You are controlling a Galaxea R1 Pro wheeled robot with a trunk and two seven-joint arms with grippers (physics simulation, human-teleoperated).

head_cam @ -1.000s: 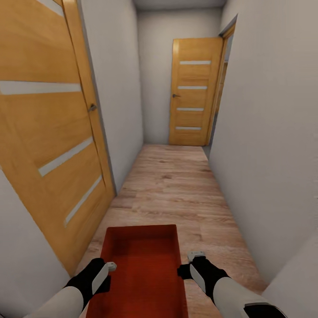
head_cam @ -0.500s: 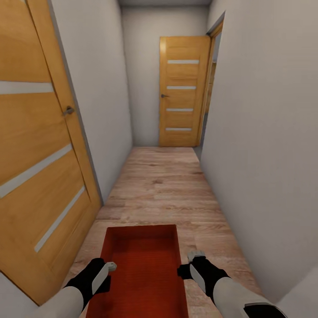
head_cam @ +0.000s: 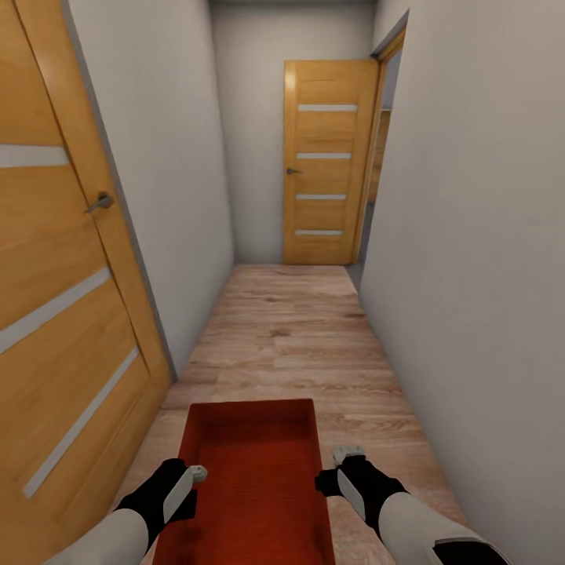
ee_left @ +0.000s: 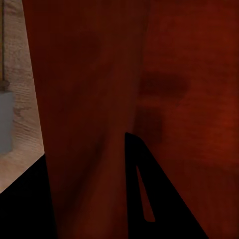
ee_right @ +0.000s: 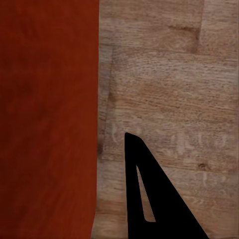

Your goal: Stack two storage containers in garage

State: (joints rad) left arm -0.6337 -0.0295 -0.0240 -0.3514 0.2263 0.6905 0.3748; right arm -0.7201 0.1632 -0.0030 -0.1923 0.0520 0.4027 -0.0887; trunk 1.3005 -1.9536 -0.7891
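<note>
Nearest in the head view, an orange-red, lidless rectangular storage container [head_cam: 253,479] is carried low in front of the trunk above the light wood-plank floor [head_cam: 302,329], its long axis pointing down the corridor. The left gripper [head_cam: 195,474] sits against the container's left long wall and the right gripper [head_cam: 337,464] against its right long wall, the box pressed between the two arms; how far either pair of jaws is parted cannot be told. The left wrist view adds a close look at the container's red wall [ee_left: 149,99], with one dark finger [ee_left: 149,199] lying over it and a strip of floor at the edge. The right wrist view shows the container's outer wall [ee_right: 47,119] beside bare planks [ee_right: 164,89], a dark finger [ee_right: 149,199] over the planks. Farther on, a tan wooden door with pale horizontal strips [head_cam: 55,298] flanks the left, white walls [head_cam: 471,235] run along both sides, and a second, matching door [head_cam: 323,157] stands at the far end.
</note>
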